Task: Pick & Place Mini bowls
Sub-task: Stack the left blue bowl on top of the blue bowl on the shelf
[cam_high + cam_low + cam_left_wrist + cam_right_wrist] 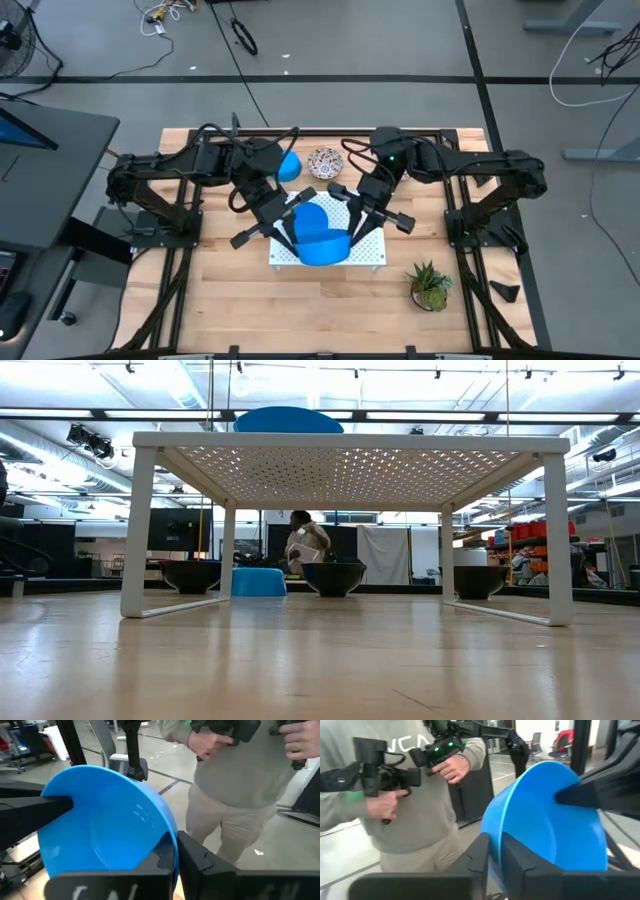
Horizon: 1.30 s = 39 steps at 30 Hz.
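A plain blue mini bowl point(322, 236) is held in the air over the white perforated board point(372, 252), between both grippers. My left gripper point(172, 852) is shut on one side of its rim and my right gripper point(495, 851) on the opposite side. Each wrist view looks into the bowl's hollow and shows the other arm's finger on the far rim. A second blue bowl point(288, 165) and a floral bowl point(325, 161) sit on the table behind the board. My left gripper holds the bowl's rim point(172, 837) with one finger inside the hollow and one outside on the wall. It comes nearly level from the table's left. The bowl is tipped, its hollow facing the gripper. My right gripper has the opposite part of the rim point(496, 832) between its two fingers, one inside the bowl and one outside. It reaches in level from the table's right. The bowl hangs tilted between the two grippers.
The board stands on legs point(138, 530) as a low raised shelf. Dark bowl shapes point(333, 576) and a blue bowl point(258, 582) show on the table under or behind it. A small potted plant point(430, 285) stands at the near right. A person point(235, 780) stands close by.
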Each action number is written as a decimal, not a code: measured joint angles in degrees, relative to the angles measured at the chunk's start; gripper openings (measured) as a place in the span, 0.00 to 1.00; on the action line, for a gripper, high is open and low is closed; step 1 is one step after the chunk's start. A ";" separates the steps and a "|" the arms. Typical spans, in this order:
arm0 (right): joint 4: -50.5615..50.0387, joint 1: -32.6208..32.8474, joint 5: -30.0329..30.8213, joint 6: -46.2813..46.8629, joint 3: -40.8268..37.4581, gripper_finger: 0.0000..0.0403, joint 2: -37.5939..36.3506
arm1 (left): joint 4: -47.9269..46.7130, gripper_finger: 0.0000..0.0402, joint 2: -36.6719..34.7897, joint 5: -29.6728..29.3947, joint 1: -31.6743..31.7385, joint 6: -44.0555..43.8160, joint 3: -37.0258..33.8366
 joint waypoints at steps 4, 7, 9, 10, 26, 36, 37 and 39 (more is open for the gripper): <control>1.34 -0.66 0.42 5.54 0.02 0.21 -0.61 | 0.04 0.02 0.00 -1.27 0.00 -0.58 0.00; 1.72 -1.99 -1.55 10.42 0.01 0.30 -2.00 | 0.05 0.02 0.00 -2.91 0.37 -2.85 0.03; 1.63 -3.14 -2.42 11.80 -0.04 0.35 -3.20 | -0.40 0.02 0.00 -3.92 0.63 -4.04 0.11; 1.58 -3.77 -2.44 12.48 -0.04 0.37 -3.88 | -0.46 0.01 0.00 -4.67 0.80 -4.63 0.13; 0.42 -16.56 -3.64 16.31 -0.07 0.46 -12.63 | -18.66 0.01 -0.17 -33.64 3.48 -23.25 0.17; 0.43 -23.93 -3.39 16.74 -0.07 0.46 -13.68 | -21.63 0.01 2.48 -45.46 1.92 -35.70 0.13; 0.44 -24.52 -3.39 17.09 -0.07 0.46 -13.68 | -22.00 0.01 2.92 -45.74 1.71 -36.82 0.13; 0.43 -25.63 -3.32 18.54 -0.07 0.46 -13.68 | -23.48 0.01 4.17 -46.37 1.34 -38.99 0.28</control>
